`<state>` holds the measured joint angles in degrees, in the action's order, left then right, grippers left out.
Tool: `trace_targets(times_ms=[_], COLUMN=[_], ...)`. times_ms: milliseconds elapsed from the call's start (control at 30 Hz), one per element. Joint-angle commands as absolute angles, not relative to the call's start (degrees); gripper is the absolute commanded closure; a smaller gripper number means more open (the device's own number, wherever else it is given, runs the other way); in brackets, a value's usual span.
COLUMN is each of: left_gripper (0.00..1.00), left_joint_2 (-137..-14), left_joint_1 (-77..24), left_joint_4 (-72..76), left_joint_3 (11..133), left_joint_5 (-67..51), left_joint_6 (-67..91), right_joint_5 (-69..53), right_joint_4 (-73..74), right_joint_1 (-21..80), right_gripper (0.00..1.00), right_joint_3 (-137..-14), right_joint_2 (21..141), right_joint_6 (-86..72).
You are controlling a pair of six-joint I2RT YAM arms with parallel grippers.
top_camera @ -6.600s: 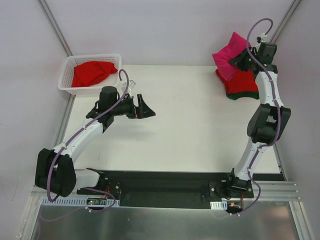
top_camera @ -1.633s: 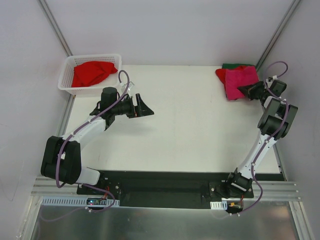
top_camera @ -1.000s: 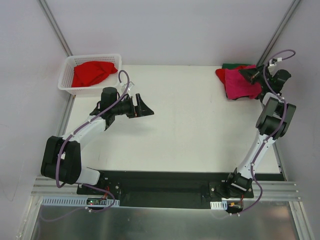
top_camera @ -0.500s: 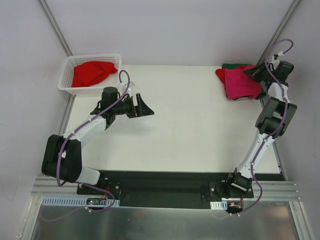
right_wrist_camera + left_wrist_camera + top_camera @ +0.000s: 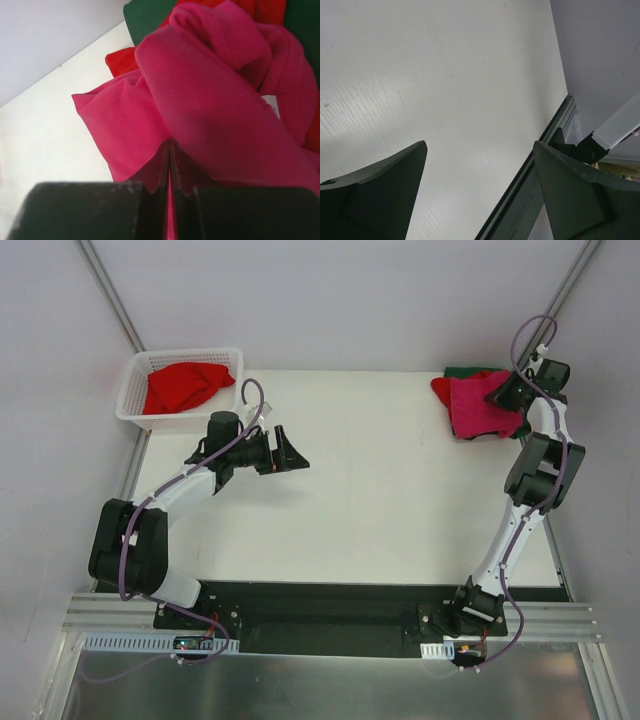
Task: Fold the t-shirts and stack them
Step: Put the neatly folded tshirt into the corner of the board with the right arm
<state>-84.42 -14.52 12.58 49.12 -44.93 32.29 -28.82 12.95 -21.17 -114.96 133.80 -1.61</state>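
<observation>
A magenta-pink t-shirt lies bunched on top of a red t-shirt and a dark green t-shirt at the table's far right corner. My right gripper is at the pile's right edge, shut on the pink shirt. In the right wrist view the gripper is closed with a fold of the pink shirt pinched between the fingers; red cloth and green cloth show behind. Another red t-shirt lies crumpled in the basket. My left gripper is open and empty above the table, also in the left wrist view.
A white lattice basket stands at the far left corner. The white table has a metal edge rail, seen in the left wrist view. Grey walls close the back and sides.
My right gripper, shut on the pink shirt, has come down and slightly toward the near side, rumpling the cloth. The left arm has shifted slightly.
</observation>
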Motion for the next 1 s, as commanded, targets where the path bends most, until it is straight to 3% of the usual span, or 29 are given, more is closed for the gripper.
trace_targets(times_ms=[0,333,667,967], left_gripper=[0.12,0.12,0.12,0.12], left_joint_2=[-84.7,-86.5,-86.5,-86.6], left_joint_1=[-14.0,-13.9,-14.0,-14.0], left_joint_4=[13.6,14.2,14.7,14.8], left_joint_3=[51.2,51.2,51.1,51.1], left_joint_5=[-45.4,-45.2,-45.0,-44.6], left_joint_6=[30.4,30.4,30.7,30.6], right_joint_5=[-23.3,-18.1,-22.6,-20.9], right_joint_4=[13.8,10.1,6.5,5.4], right_joint_1=[-20.6,-20.1,-19.9,-19.6], right_gripper=[0.99,0.99,0.99,0.99], right_joint_3=[-118.8,-119.9,-116.8,-122.0], right_joint_2=[134.6,136.3,132.2,133.2], right_joint_6=[2.7,3.1,1.9,1.4])
